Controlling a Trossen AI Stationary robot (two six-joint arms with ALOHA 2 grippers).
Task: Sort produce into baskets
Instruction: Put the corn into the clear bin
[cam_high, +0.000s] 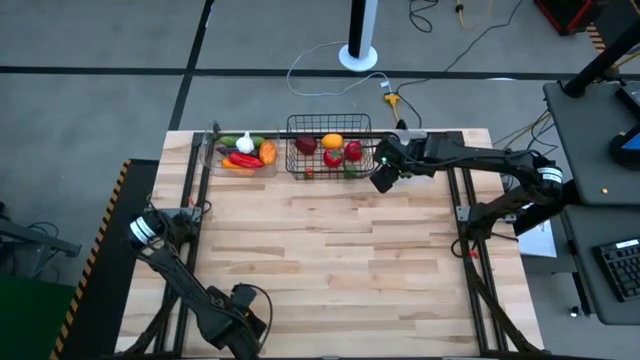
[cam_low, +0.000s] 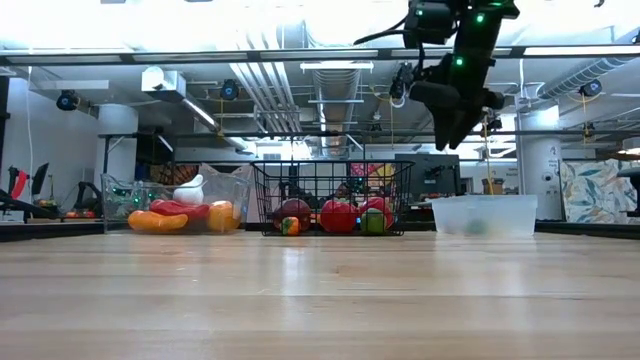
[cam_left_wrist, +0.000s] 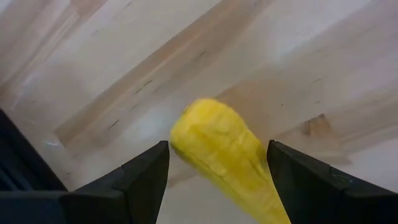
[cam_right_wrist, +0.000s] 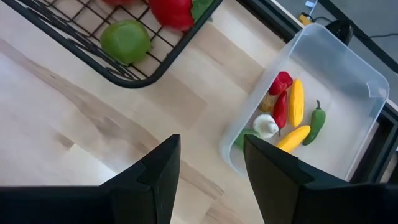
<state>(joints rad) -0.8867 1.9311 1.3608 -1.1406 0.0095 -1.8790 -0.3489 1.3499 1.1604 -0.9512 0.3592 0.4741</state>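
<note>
A: Where does the produce sit?

B: Mostly along the far edge of the table (cam_high: 330, 260). The black wire basket (cam_high: 329, 125) holds an orange (cam_high: 333, 141), a dark red piece (cam_high: 306, 146), red tomatoes (cam_high: 353, 151) and a green fruit (cam_right_wrist: 125, 41). To its left the clear bin (cam_high: 212, 152) carries white garlic (cam_high: 245, 143), a carrot (cam_high: 267, 154) and a red pepper (cam_high: 247, 159).

A: And the bin on the other side?

B: The right wrist view looks into that clear plastic bin (cam_right_wrist: 348, 68), just beside the basket's corner. In it lie a red pepper (cam_right_wrist: 281, 82), a yellow pepper (cam_right_wrist: 296, 101), a green pepper (cam_right_wrist: 316, 121), a garlic bulb (cam_right_wrist: 266, 126) and another yellow piece (cam_right_wrist: 292, 138).

A: What about the grippers?

B: The right gripper (cam_high: 383, 178) hangs above the table just in front of the basket's right end, raised high in the low view. Its fingers (cam_right_wrist: 158, 168) stand partly apart with nothing between them.

A: The left one?

B: The left gripper (cam_high: 243, 310) is low at the near edge, well apart from the baskets. Its fingers (cam_left_wrist: 146, 171) are spread to either side of a yellow corn cob (cam_left_wrist: 221, 155); whether they actually press on it cannot be told.
</note>
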